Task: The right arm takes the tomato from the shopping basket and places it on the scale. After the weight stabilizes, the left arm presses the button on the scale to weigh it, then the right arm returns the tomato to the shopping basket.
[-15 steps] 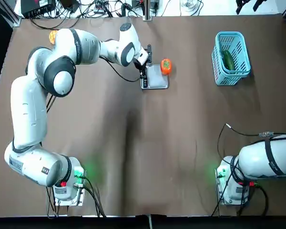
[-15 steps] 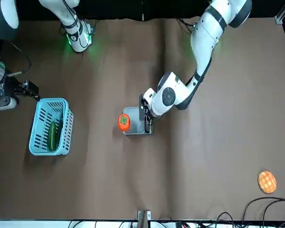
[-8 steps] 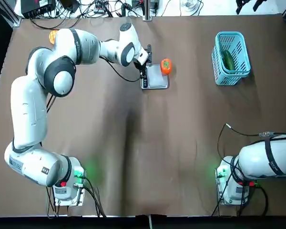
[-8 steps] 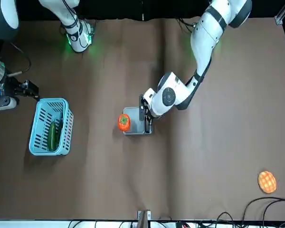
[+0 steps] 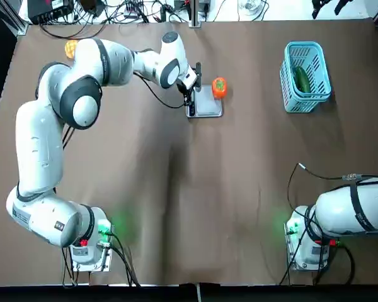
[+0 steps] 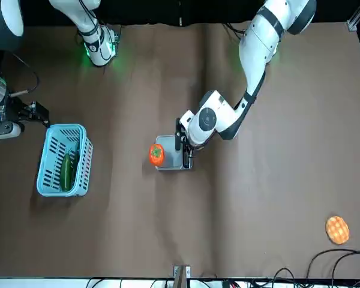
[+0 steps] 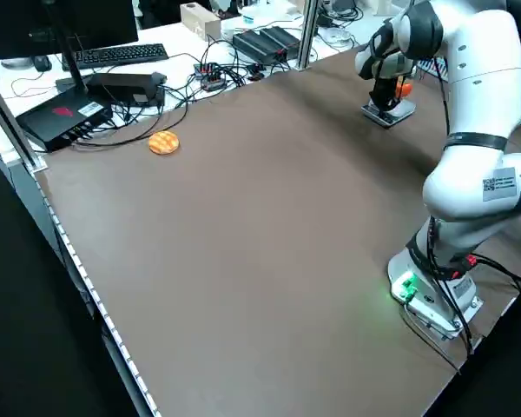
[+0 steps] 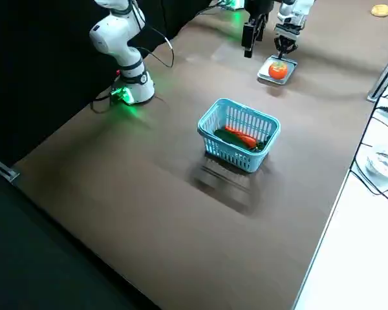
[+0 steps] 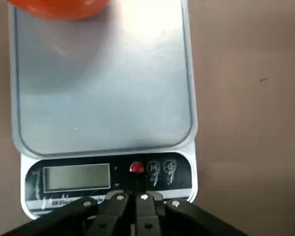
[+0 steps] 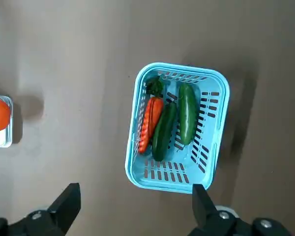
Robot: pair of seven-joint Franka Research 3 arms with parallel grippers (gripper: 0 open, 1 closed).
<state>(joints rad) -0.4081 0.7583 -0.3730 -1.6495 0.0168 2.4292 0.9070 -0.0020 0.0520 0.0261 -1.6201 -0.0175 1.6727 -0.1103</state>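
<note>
Tomato (image 5: 219, 87) on the scale (image 5: 207, 104), at the platform's far corner, upper centre of the top view; in the front view (image 6: 156, 154) at the left edge of the scale (image 6: 171, 157), centre of frame. Green stem visible on top.

Left arm (image 5: 63, 107) stretched from its base at lower left of the top view up and across to the scale. Left gripper (image 5: 190, 95) low over the scale's dark control strip, at the platform's left side in the top view. In the left wrist view, fingers (image 9: 119, 209) pressed together, tips meeting just below the red button (image 9: 136, 168) on the display strip; contact with the button not resolvable. Display (image 9: 76, 176) pale, no reading legible.

Right arm (image 5: 349, 211) pulled back at lower right of the top view, away from the scale. Right gripper (image 10: 132, 209) high above the table, fingers (image 10: 66, 204) spread wide apart, nothing between them.

Shopping basket (image 5: 318, 93) at upper right of the top view, well apart from the scale; lower left in the front view (image 6: 48, 163). Inside: two long green vegetables (image 10: 188, 113) and one orange-red piece (image 10: 150, 123), lying side by side.

Waffle-like disc (image 6: 337, 229) alone at lower right of the front view, far from everything else.
</note>
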